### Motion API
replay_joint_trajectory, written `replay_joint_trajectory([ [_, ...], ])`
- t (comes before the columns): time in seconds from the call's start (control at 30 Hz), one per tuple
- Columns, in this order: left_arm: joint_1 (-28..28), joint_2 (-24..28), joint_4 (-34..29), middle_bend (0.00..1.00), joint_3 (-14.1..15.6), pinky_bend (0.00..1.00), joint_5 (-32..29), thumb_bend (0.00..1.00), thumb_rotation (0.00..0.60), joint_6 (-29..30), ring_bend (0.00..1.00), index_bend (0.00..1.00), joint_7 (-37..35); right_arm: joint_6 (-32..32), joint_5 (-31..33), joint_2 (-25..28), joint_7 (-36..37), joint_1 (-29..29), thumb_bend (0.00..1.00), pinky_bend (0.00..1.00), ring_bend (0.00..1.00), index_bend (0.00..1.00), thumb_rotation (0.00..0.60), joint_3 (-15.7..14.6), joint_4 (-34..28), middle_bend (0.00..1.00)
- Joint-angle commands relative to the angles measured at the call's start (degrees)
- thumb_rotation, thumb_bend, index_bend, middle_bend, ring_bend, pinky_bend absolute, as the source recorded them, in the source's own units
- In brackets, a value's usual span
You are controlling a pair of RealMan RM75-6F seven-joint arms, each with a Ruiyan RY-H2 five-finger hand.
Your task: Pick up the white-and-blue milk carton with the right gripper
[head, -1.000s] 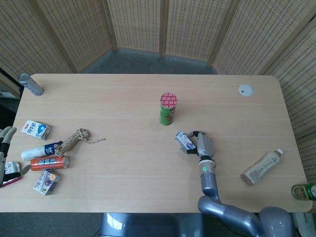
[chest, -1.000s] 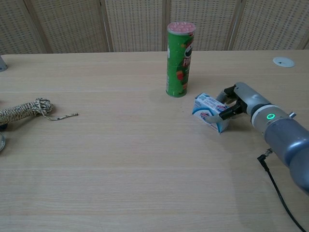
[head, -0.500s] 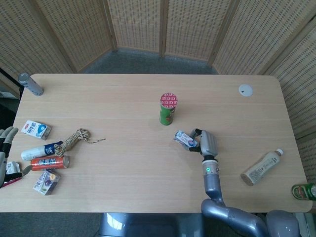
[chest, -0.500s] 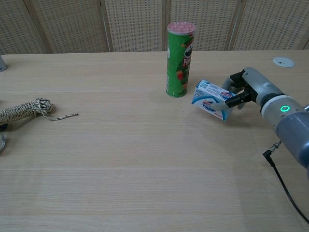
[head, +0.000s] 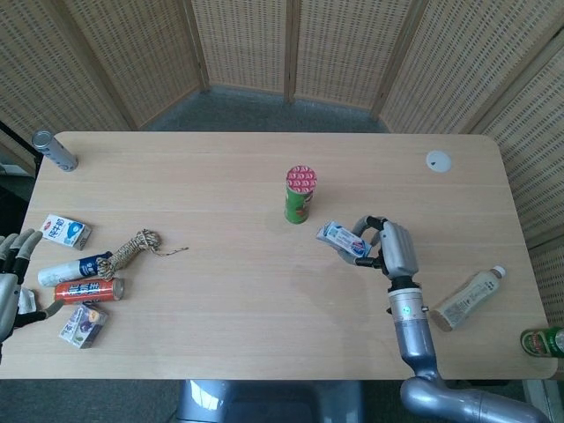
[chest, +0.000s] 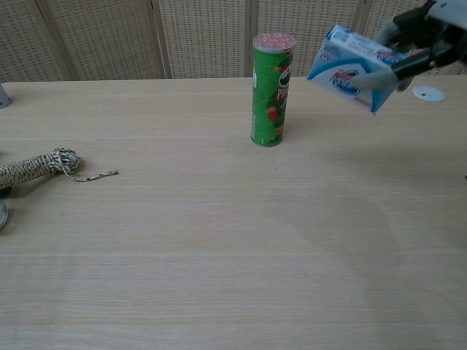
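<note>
Right hand [head: 388, 249] grips the milk carton [head: 344, 240], fingers wrapped round one end, carton sticking out to the hand's left side toward the chip can [head: 299, 195]. Chest view shows the carton [chest: 353, 68] up in the air, clear of the table [chest: 219, 240], tilted, its long axis sloping down toward the hand [chest: 425, 33] at the frame's top right edge. Only part of that hand shows there, dark fingers clamped on the carton's lower right end. Carton hangs just right of the can's top [chest: 273, 41], apart from it, not touching.

Key relation: the carton is already in the right hand, held by an end with most of its length cantilevered out. Judgement: pick-up looks basically done; what remains is keeping it steady. Risk is the end grip letting the carton pivot or slip.

Left hand [head: 11, 280] sits far off at the table's left edge, fingers spread, holding nothing, next to a second milk carton [head: 64, 232], a rope [head: 130, 248] and a red can [head: 88, 290]. A bottle [head: 467, 299] lies on its side right of the right arm.
</note>
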Motion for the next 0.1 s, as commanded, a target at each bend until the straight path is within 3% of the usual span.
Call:
replay_joint_trajectory([
  [0.03, 0.0, -0.1, 0.0, 0.00, 0.1, 0.00, 0.1, 0.00, 0.600, 0.0, 0.00, 0.00, 0.2, 1.0, -0.5, 3.2, -2.1, -0.3, 0.00, 0.57, 0.40, 0.64, 0.600, 1.8, -3.9, 0.59],
  [0.1, 0.0, -0.2, -0.1, 0.00, 0.2, 0.00, 0.2, 0.00, 0.600, -0.1, 0.00, 0.00, 0.4, 1.1, -0.1, 4.1, -2.7, 0.0, 0.00, 0.57, 0.40, 0.64, 0.600, 2.3, -4.9, 0.59],
])
